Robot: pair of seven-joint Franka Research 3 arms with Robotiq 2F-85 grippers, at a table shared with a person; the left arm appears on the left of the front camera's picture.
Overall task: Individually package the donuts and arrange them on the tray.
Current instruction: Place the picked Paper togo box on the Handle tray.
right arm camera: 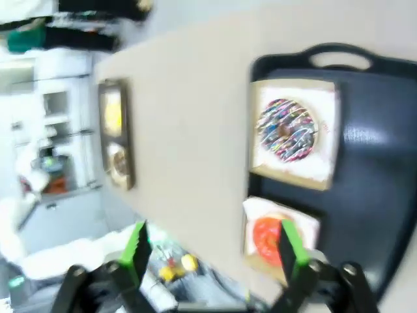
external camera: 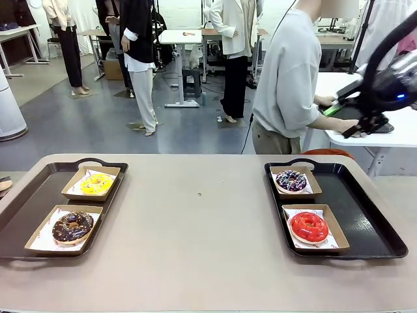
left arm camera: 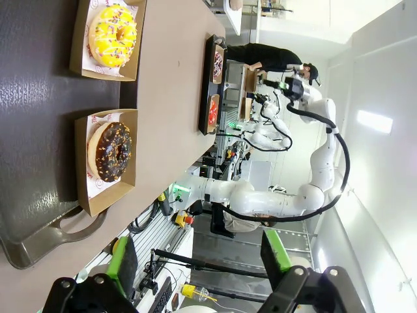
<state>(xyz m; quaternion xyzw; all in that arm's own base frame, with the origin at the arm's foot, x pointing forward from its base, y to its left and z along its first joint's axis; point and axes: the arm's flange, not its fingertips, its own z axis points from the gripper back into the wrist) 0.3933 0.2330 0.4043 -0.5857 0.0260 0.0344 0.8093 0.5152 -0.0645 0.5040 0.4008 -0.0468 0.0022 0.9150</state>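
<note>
Left wrist view — parted fingers (left arm camera: pixel 199 264).

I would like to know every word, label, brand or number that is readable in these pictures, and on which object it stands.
No text can be read.
Paper liner under the chocolate donut: faint reddish print, too small to read.
Paper liner under the red donut: small marks at the edge, too small to read.
Paper liner under the purple donut: blurred, unreadable.
</note>
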